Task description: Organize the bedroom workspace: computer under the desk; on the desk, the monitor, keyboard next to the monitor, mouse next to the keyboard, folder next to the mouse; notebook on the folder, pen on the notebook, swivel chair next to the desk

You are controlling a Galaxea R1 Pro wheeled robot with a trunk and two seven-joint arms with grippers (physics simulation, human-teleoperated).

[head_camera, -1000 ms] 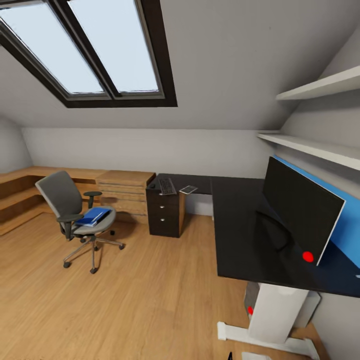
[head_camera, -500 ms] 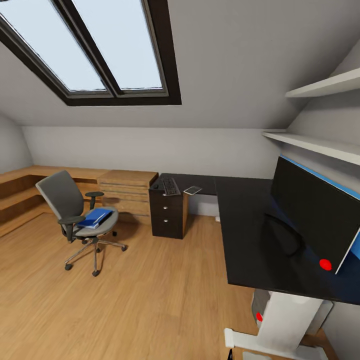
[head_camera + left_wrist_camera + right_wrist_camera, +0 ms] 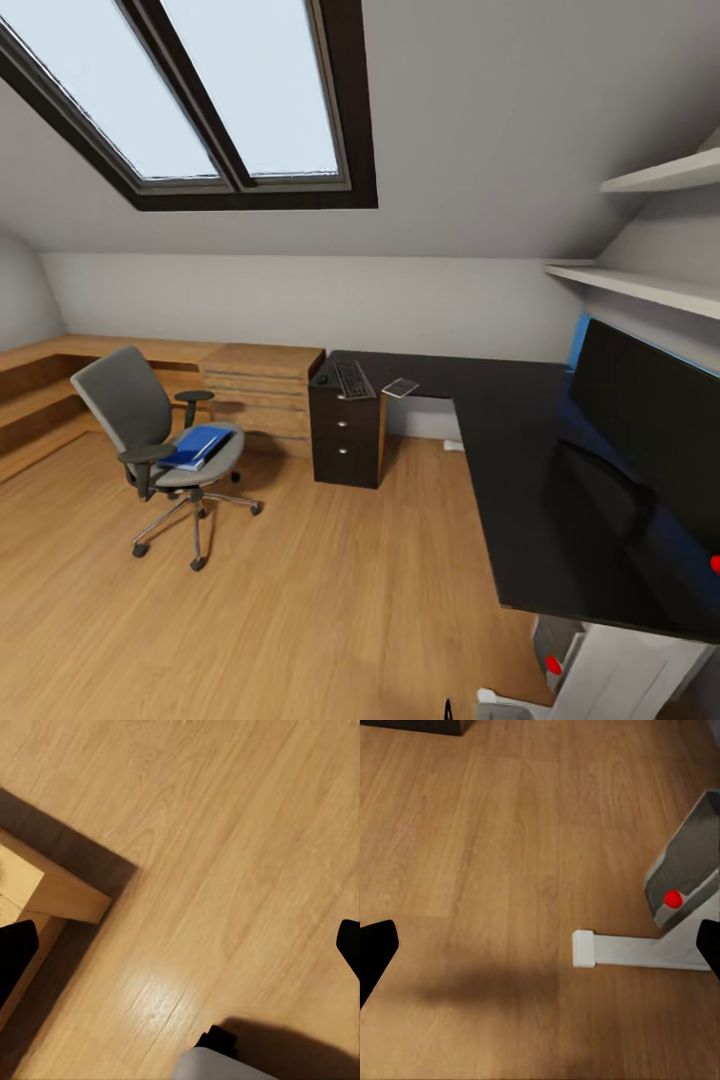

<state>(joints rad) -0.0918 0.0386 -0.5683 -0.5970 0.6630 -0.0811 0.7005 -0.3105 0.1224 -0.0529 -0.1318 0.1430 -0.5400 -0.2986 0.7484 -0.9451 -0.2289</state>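
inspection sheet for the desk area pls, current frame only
Surface: desk, glossy black top, mostly bare.
Job's things: monitor standing on the desk at the near right end. Keyboard at the far end above the drawers, a small dark mouse beside it, a flat grey notebook on its other side. Blue folder on the seat of the chair, which stands apart from the desk. Computer under the desk. Pen: too small to tell.
Clutter: nothing seen.
Hands: left hand and right hand open over wooden floor, holding nothing.
Cables: nothing seen.
Surroundings: skylight, wall shelves, wooden drawer chest.
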